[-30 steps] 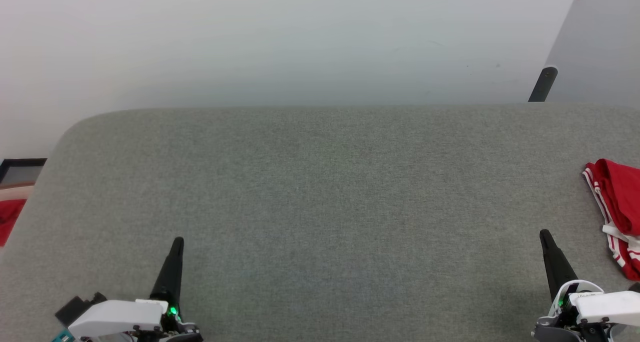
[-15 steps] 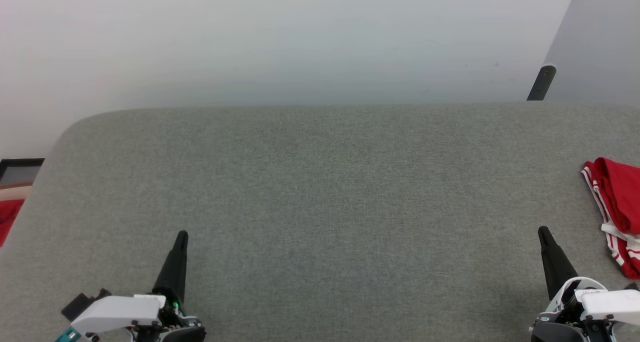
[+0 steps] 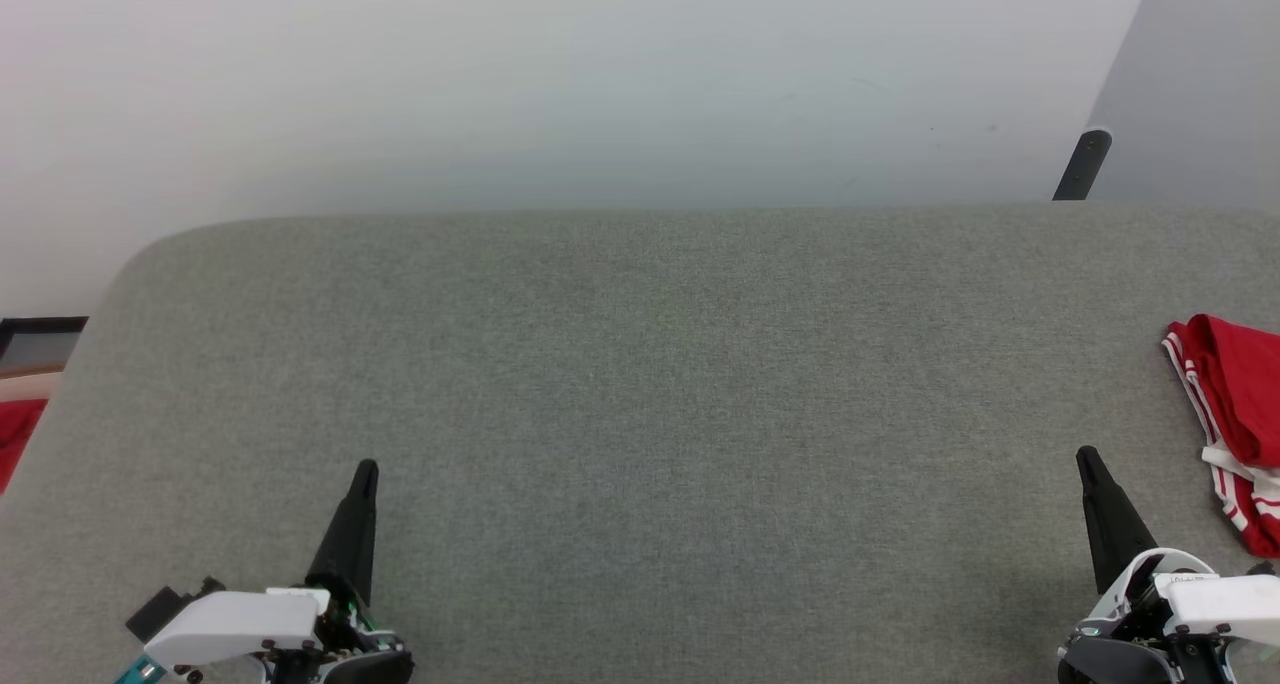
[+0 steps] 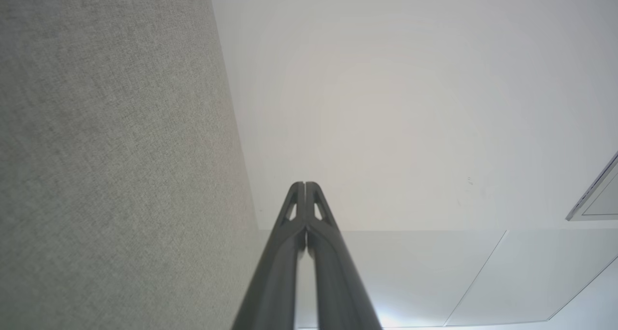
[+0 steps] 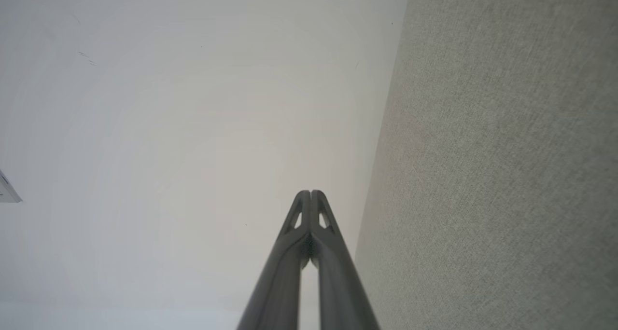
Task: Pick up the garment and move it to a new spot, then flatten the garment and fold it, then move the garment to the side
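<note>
The garment (image 3: 1238, 419), red with white-and-red striped trim, lies folded at the right edge of the grey surface (image 3: 650, 414) and is cut off by the head view's border. My right gripper (image 3: 1085, 457) is shut and empty at the lower right, a short way left of the garment and apart from it. At the lower left my left gripper (image 3: 366, 469) is shut and empty over bare grey fabric. Each wrist view shows its own fingers pressed together, the left gripper (image 4: 305, 184) and the right gripper (image 5: 311, 193) both against a pale wall.
A plain red cloth scrap (image 3: 15, 436) lies beyond the grey surface's left edge, below a dark framed object (image 3: 40, 339). A dark pole (image 3: 1080, 164) stands behind the far right edge. A pale wall rises behind the surface.
The left gripper has moved slightly up the view and the right gripper a little too. The garment has not moved on the surface.
</note>
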Available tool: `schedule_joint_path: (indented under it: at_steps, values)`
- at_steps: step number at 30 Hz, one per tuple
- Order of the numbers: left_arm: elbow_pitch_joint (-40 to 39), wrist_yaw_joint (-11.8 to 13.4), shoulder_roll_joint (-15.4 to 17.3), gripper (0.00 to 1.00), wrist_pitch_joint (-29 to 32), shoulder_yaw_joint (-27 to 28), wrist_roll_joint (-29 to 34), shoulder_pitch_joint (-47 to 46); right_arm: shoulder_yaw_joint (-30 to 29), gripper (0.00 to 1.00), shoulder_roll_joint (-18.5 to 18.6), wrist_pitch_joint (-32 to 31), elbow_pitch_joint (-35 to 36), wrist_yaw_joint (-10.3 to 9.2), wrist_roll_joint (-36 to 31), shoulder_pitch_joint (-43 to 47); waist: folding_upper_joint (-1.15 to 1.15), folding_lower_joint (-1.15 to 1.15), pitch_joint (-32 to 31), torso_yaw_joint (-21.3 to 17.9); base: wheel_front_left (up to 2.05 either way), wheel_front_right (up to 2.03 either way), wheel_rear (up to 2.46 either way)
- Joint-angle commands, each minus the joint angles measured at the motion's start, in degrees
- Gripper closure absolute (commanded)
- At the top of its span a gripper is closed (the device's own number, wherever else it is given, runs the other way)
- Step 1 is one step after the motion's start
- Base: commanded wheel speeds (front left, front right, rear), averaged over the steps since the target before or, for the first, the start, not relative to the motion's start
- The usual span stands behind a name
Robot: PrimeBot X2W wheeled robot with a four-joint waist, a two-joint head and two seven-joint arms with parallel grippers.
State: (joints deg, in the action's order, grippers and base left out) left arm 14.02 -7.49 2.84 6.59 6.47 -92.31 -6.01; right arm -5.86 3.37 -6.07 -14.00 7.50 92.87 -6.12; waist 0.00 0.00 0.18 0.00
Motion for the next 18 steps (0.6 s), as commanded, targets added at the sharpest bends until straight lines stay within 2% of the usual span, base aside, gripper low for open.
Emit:
schedule_joint_path:
  at_steps: [1,18]
  values:
    - [0.1,0.0,0.0,1.00,0.1,0.2,-0.2,-0.5,-0.2,1.00,-0.1,-0.1,0.0,-0.02,0.1,-0.2,0.00,0.00,0.0,0.0,0.00,0.00,0.00]
    - [0.1,0.0,0.0,1.00,0.1,0.1,-0.2,-0.5,-0.3,1.00,-0.2,-0.3,0.0,-0.02,-0.1,-0.2,0.00,0.00,0.0,0.0,0.00,0.00,0.00]
